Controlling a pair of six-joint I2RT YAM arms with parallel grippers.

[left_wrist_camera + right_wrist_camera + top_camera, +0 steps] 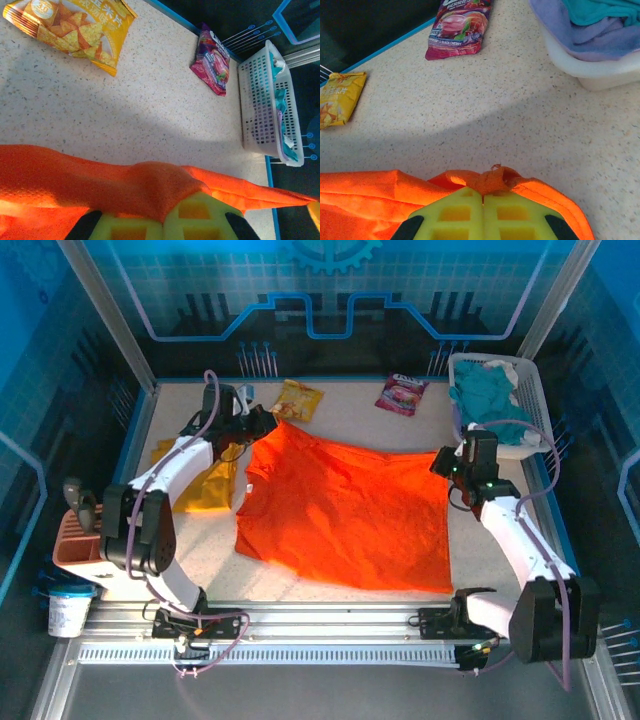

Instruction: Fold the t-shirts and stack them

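Note:
A bright orange t-shirt (345, 510) lies spread over the middle of the table. My left gripper (268, 422) is shut on its far left corner; in the left wrist view the orange cloth (150, 182) bunches up between the yellow-green fingers (200, 215). At the shirt's far right corner my right gripper (447, 462) is shut too, with a pinch of orange fabric (495, 177) held at its fingertips (465, 210). A mustard yellow t-shirt (205, 485) sits folded to the left of the orange one, partly under my left arm.
A yellow chip bag (299, 398) and a purple snack packet (402, 393) lie at the table's far edge. A white basket (530, 390) with teal cloth stands at the far right. A brown holder (75, 540) and a white cup (68, 612) stand off the table's left side.

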